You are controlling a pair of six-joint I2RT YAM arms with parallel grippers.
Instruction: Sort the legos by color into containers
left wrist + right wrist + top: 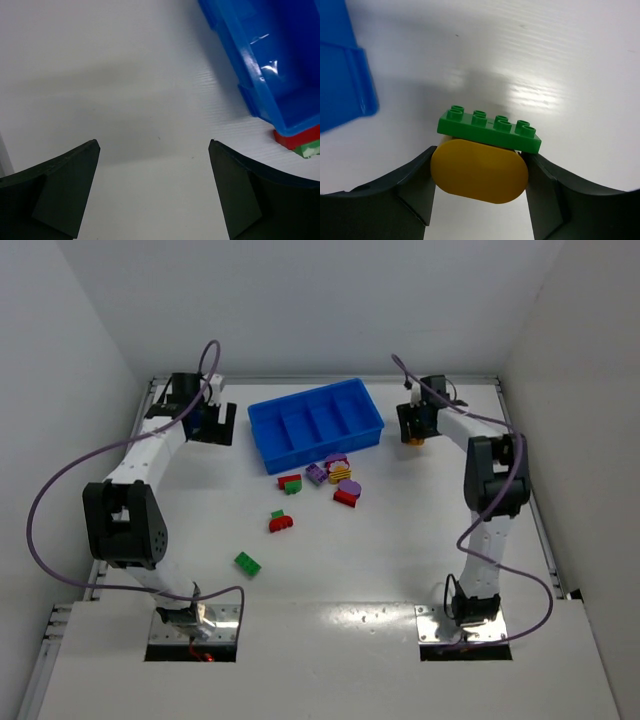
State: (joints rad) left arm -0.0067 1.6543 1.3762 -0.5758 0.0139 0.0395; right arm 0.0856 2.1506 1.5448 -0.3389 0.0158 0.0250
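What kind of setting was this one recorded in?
Probably a robot lab test cell: plain white walls around a white table, two arms bolted at its near edge, a blue tray and Lego bricks laid out.

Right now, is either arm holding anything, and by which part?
The right gripper pinches a yellow rounded lego by its two ends; a green brick seems joined to it. The left gripper is open and holds nothing.
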